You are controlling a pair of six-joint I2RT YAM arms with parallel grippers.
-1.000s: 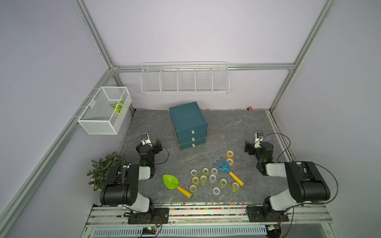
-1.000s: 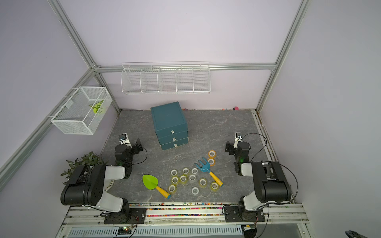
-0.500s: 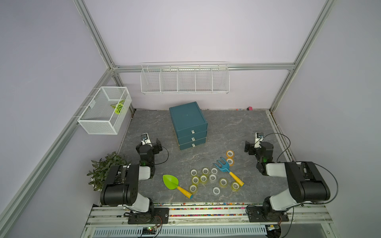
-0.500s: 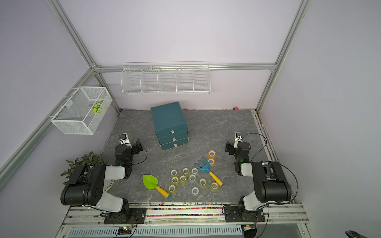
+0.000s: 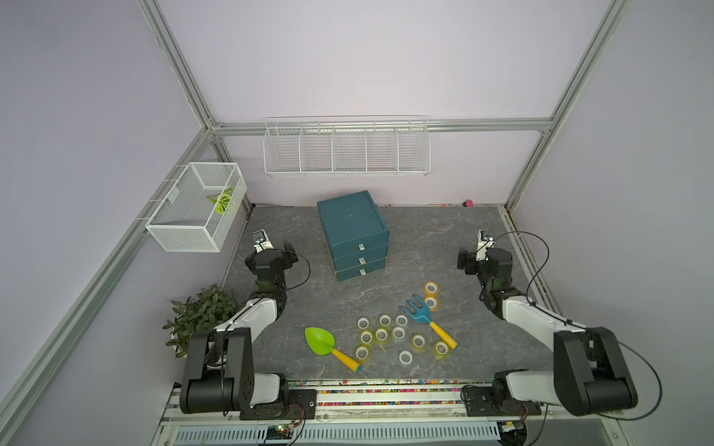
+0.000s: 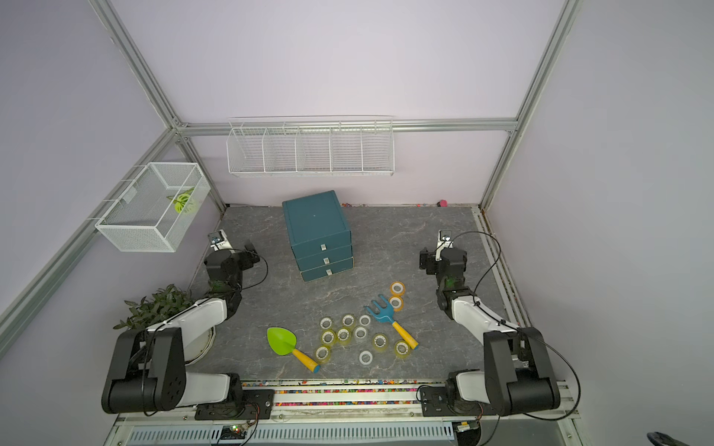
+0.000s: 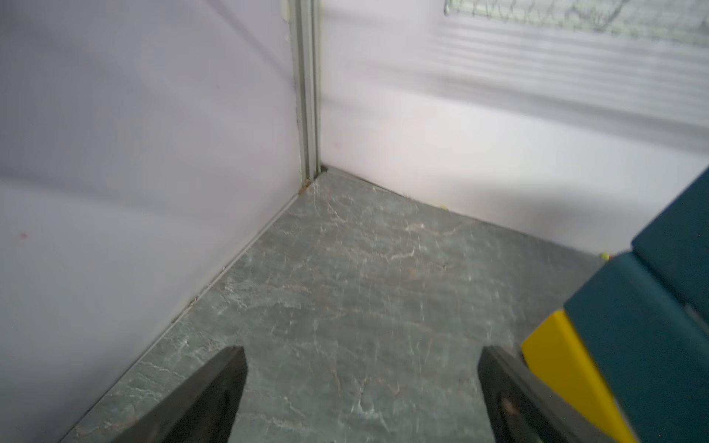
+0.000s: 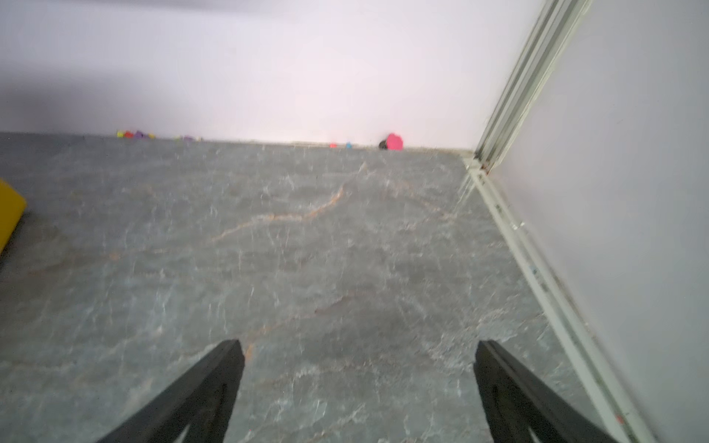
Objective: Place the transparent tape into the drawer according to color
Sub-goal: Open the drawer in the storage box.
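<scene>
I see the 12 tapes (image 5: pixel 398 332) well apart from the left gripper (image 7: pixel 360 353) and right gripper (image 8: pixel 358 343), both gaping wide, empty, arms folded low flanking the drawers (image 5: pixel 353 228).

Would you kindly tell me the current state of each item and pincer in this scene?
drawer unit, upright, three drawers look shut.
tape rolls, lying flat on the mat, none held.
green shovel, lying flat beside the rolls.
blue rake, lying flat among the rolls.
left pincer, open, empty.
right pincer, open, empty.
</scene>
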